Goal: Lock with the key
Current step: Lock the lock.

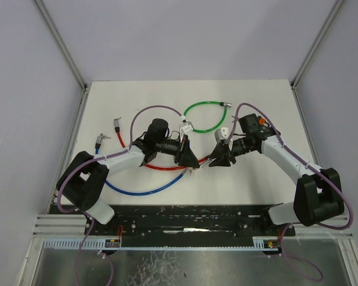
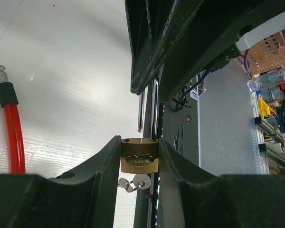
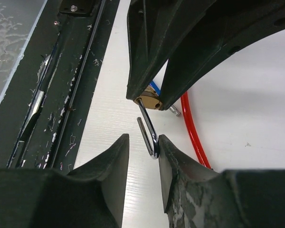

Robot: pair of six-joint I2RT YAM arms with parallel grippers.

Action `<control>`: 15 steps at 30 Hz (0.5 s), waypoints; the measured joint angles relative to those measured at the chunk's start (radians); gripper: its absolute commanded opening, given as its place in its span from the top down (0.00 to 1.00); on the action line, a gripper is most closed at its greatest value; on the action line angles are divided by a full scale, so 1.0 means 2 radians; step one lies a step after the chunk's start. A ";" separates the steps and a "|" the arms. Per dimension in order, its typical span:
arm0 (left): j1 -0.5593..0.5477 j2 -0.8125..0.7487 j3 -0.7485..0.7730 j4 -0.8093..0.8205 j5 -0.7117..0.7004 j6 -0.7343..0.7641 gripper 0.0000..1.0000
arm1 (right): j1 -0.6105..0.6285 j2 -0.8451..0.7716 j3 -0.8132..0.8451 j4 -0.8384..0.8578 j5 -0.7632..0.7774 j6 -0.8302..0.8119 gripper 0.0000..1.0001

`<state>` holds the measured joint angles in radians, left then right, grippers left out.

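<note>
A brass padlock [image 2: 139, 156] is clamped by its sides between the fingers of my left gripper [image 2: 139, 142], held well above the table. A silver key [image 2: 141, 181] on a small ring sticks out of its underside. The steel shackle [image 3: 151, 133] stands open, with one leg free of the body [image 3: 149, 101], and points at my right gripper [image 3: 143, 140]. Those jaws straddle the shackle's bend. The right finger [image 3: 167, 147] touches it and the left finger stands apart from it. In the top view both grippers [image 1: 188, 159] [image 1: 216, 158] meet nose to nose at the table's middle front.
A red cable [image 1: 167, 168] lies under the grippers, a blue cable [image 1: 140, 190] to the front left and a green cable loop [image 1: 206, 116] behind. Cable end fittings [image 1: 116, 123] lie at the left. The black base rail [image 1: 197, 217] runs along the near edge.
</note>
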<state>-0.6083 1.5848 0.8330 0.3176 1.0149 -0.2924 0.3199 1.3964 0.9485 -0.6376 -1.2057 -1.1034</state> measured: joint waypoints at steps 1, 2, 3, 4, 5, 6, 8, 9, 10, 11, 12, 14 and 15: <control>0.000 0.000 0.001 0.000 0.000 0.000 1.00 | 0.001 0.000 0.001 -0.002 0.000 -0.001 0.68; 0.000 0.000 0.001 0.000 0.000 0.001 1.00 | 0.001 0.000 0.002 -0.003 0.000 -0.002 0.71; 0.000 0.000 0.001 0.000 0.001 0.001 1.00 | 0.002 0.000 0.002 -0.004 0.000 -0.004 0.74; 0.000 0.000 0.001 -0.001 0.003 0.002 1.00 | 0.002 0.000 0.002 -0.004 0.000 -0.005 0.78; -0.001 0.000 0.001 -0.001 0.005 0.002 1.00 | 0.002 0.000 0.002 -0.004 0.000 -0.006 0.81; -0.001 0.000 0.001 -0.001 0.005 0.002 1.00 | 0.002 0.001 0.002 -0.004 0.000 -0.007 0.85; -0.002 0.000 0.001 -0.002 0.007 0.002 1.00 | 0.003 0.003 0.005 -0.006 0.000 -0.009 0.93; -0.002 0.000 0.001 -0.002 0.007 0.002 0.99 | 0.004 0.005 0.008 -0.009 0.000 -0.010 0.96; -0.002 0.000 0.001 -0.002 0.007 0.003 0.97 | 0.004 0.006 0.009 -0.012 0.001 -0.012 1.00; -0.002 0.000 0.001 -0.002 0.009 0.005 0.95 | 0.004 0.006 0.010 -0.016 0.002 -0.013 1.00; -0.002 0.000 0.001 -0.001 0.010 0.006 0.88 | 0.004 0.006 0.011 -0.019 0.002 -0.014 1.00; -0.002 0.000 0.001 -0.001 0.011 0.007 0.73 | 0.006 0.008 0.016 -0.027 0.005 -0.015 1.00; -0.003 -0.001 0.001 0.000 0.012 0.007 0.65 | 0.006 0.008 0.020 -0.031 0.006 -0.014 1.00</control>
<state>-0.6136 1.5837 0.8352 0.3176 1.0382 -0.2790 0.3321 1.4128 0.9882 -0.6994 -1.1938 -1.1324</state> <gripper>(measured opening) 0.323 0.028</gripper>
